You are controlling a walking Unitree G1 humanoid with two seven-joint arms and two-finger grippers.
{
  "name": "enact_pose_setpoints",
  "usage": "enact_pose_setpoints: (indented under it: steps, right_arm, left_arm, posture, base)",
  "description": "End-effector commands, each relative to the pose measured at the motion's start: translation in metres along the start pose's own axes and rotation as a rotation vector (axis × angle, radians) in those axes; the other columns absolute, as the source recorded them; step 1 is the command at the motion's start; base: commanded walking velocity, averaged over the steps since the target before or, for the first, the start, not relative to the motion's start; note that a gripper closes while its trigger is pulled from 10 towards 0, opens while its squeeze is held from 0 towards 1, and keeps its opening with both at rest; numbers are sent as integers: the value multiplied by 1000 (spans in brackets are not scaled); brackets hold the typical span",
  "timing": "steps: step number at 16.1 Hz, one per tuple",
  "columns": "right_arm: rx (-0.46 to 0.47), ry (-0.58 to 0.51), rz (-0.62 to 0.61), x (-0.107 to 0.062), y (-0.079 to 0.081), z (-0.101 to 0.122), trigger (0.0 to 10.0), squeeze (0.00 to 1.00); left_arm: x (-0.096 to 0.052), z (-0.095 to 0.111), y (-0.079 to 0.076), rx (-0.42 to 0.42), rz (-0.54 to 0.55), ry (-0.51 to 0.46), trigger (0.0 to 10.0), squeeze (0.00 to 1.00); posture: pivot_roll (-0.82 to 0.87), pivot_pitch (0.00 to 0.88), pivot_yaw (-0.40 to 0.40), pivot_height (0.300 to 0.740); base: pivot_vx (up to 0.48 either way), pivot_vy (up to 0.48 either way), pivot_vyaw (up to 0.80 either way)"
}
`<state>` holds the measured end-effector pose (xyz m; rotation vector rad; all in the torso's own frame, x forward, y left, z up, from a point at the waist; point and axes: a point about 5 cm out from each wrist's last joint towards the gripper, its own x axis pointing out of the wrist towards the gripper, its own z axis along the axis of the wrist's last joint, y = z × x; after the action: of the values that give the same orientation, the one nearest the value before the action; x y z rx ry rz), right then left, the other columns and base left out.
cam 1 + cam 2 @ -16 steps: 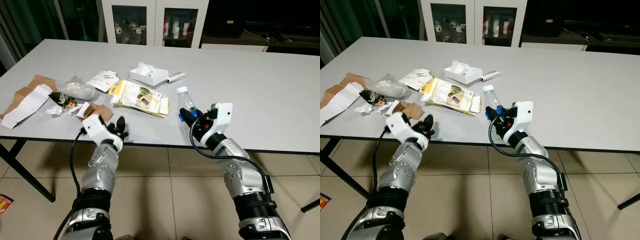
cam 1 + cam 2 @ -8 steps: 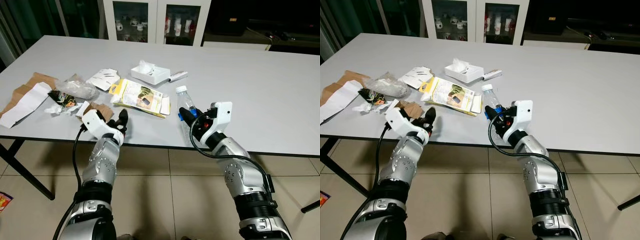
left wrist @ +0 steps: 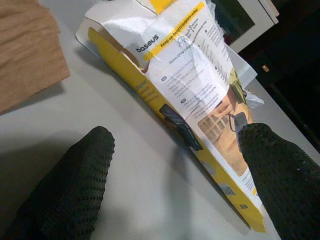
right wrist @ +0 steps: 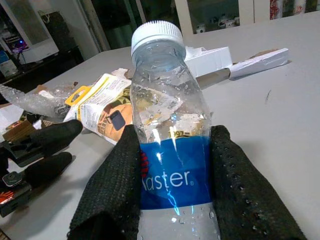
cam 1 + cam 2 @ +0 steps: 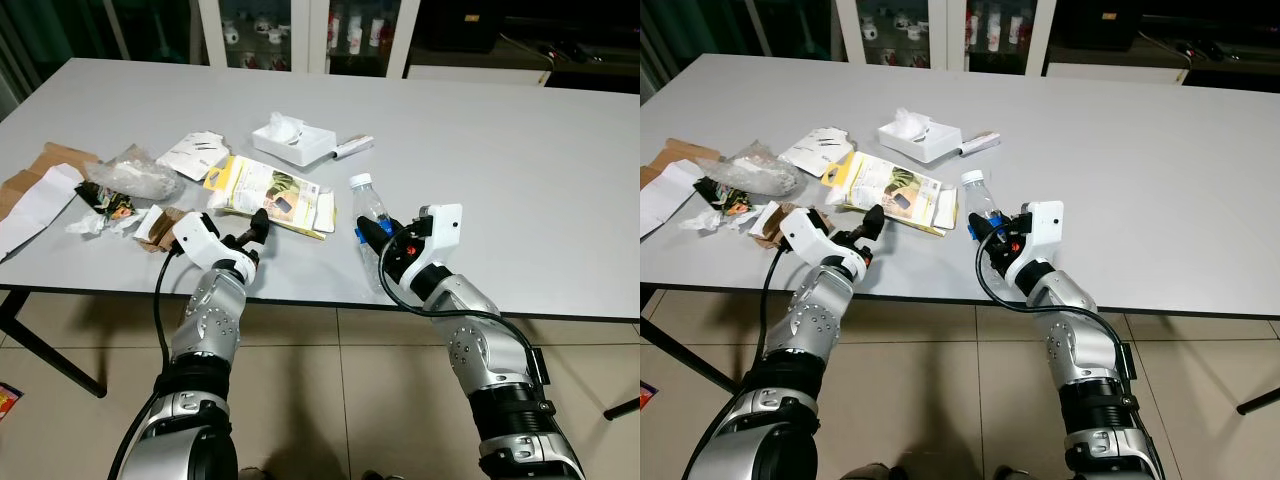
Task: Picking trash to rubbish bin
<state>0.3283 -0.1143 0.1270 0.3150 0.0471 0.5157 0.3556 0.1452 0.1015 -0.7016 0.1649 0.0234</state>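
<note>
Bottle (image 4: 169,150): clear glossy plastic w/ shiny blue label, white ribbed cap. Gripper fingers (image 4: 112,190): black, knobbly matt. Packet (image 3: 200,115): glossy yellow-white card. Table (image 5: 520,150): smooth matt grey. Arms: silver metal.

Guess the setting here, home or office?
Probably an office or meeting room, though I can't be sure: a long grey table, a glass-door cabinet holding small items behind it, and a tiled floor.

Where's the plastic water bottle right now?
The plastic water bottle stands upright near the table's front edge, clamped in the right gripper, just right of the yellow and white package.
</note>
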Motion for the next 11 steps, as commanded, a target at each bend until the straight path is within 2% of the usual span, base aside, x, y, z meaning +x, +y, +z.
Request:
enact_pose_setpoints:
  steps: [1,2,3,9,11]
  right_arm:
    - [-6,-14,18,0,2,6,10000,0]
    - [-7,-13,18,0,2,6,10000,0]
    - [-8,-13,19,1,2,6,10000,0]
    - [-7,-13,16,1,3,6,10000,0]
    - [-7,-13,14,1,3,5,10000,0]
  left_arm:
    - [2,-3,-1,10,8,19,10000,1000]
    - [3,-4,-1,15,17,25,10000,655]
    - [3,-4,-2,18,23,26,10000,0]
    - [5,1,-4,3,15,-14,10000,0]
    - [5,2,-3,15,20,-15,10000,0]
  posture:
    - [22,39,-33,740]
    - [22,40,-33,740]
    - [22,39,-33,740]
    - [23,38,-32,740]
    - [22,39,-30,740]
  base:
    - [0,0,0]
    - [0,0,0]
    - [0,0,0]
    - [0,0,0]
    - [274,0,0]
